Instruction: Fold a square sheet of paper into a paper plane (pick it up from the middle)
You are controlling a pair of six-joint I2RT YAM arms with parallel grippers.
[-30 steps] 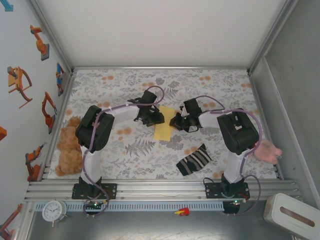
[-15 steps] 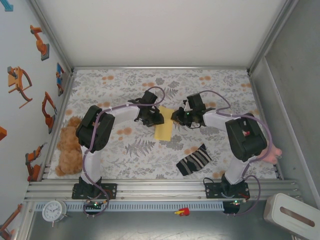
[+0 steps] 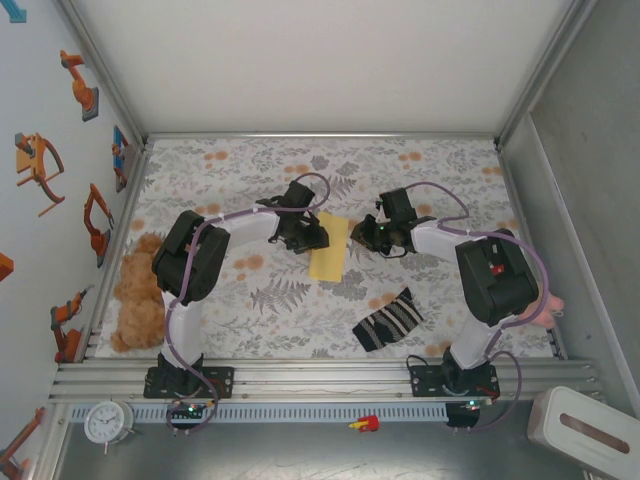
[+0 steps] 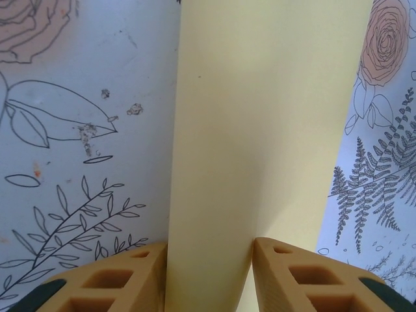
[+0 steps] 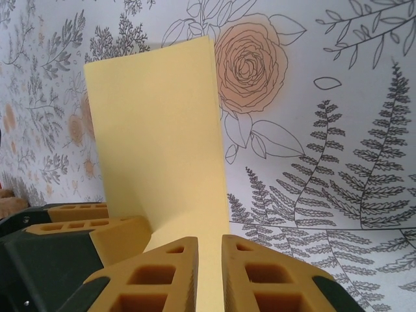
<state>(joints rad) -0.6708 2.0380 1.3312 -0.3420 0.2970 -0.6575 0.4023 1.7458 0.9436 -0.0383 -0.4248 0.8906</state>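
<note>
We see the sheet of paper (image 3: 329, 247) near the middle of the table (image 3: 250, 170), on the flowered cloth, between the two grippers. It is pale yellow and folded to a long narrow strip, which runs away from the arm bases. In the right wrist view it lies folded over, nearly flat on the cloth.

The left gripper (image 3: 314, 239) is at the left long edge of the strip. In its wrist view its fingers (image 4: 110, 286) stand apart, and the paper fills the gap between them. We cannot tell whether the fingers press on it.

The right gripper (image 3: 360, 237) is just beside the right long edge. Its fingers (image 5: 146, 279) are almost together, with only a thin slit, and yellow paper shows in this slit. Whether they pinch the paper we cannot tell.

A striped sock (image 3: 389, 320) lies nearer to the arm bases, apart from the paper. A brown teddy bear (image 3: 135, 298) lies at the left edge of the table.
</note>
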